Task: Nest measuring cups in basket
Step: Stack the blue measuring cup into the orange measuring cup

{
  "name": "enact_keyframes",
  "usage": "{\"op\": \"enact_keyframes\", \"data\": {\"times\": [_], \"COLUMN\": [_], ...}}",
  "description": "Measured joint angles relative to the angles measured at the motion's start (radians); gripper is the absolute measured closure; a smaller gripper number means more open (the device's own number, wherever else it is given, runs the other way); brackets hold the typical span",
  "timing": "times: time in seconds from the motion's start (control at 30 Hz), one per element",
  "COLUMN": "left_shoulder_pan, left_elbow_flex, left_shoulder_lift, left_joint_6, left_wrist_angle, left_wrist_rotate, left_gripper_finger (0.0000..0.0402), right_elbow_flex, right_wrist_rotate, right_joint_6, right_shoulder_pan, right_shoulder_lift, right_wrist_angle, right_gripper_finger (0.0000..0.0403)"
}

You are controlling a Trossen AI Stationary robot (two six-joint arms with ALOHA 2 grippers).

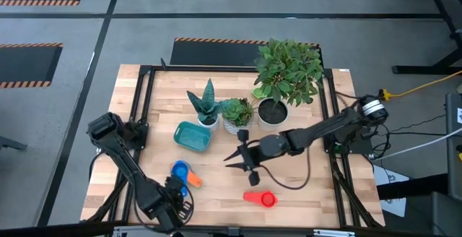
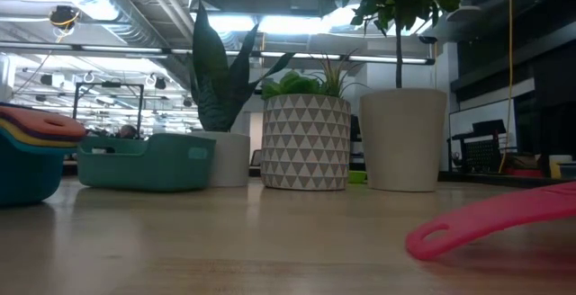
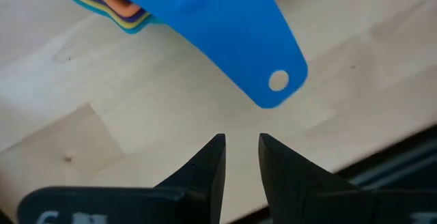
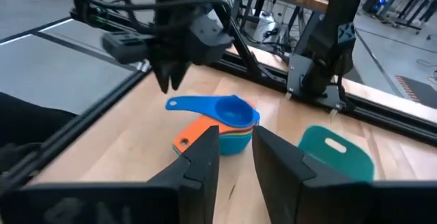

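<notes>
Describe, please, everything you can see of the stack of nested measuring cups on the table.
The stack of nested measuring cups stands upright on the wooden table, near its front left, apart from the teal basket. A blue cup sits on top, its flat handle ending in a rounded tip with a small hole. Beneath it show yellow, orange and light blue rims, and an orange handle pokes out to another side. They look like smooth plastic. The left gripper hovers just off the blue handle's tip, not touching.

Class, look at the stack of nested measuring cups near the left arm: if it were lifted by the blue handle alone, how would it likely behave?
The stack of nested measuring cups looks like thin plastic, so probably light and stiff. The blue handle is flat and smooth, so it may slip between narrow jaws. Lower cups sit loosely nested and could stay behind.
</notes>
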Motion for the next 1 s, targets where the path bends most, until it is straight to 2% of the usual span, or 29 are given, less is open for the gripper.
{"op": "enact_keyframes", "data": {"times": [0.27, 0.63, 1.0], "left_shoulder_pan": [0.010, 0.027, 0.045], "left_elbow_flex": [0.000, 0.000, 0.000], "left_shoulder_lift": [0.055, 0.122, 0.122], "left_joint_6": [0.000, 0.007, 0.008], "left_wrist_angle": [0.006, 0.066, 0.080], "left_wrist_rotate": [-0.003, -0.015, -0.046], "left_gripper_finger": [0.0321, 0.0321, 0.0321], "right_elbow_flex": [0.003, 0.115, 0.237], "right_wrist_rotate": [0.000, -0.001, -0.005], "right_joint_6": [-0.003, -0.003, -0.003], "right_shoulder_pan": [-0.032, -0.069, -0.079], "right_shoulder_lift": [0.182, 0.366, 0.494], "right_wrist_angle": [0.157, 0.159, 0.160], "right_gripper_finger": [0.0309, 0.0309, 0.0309]}}
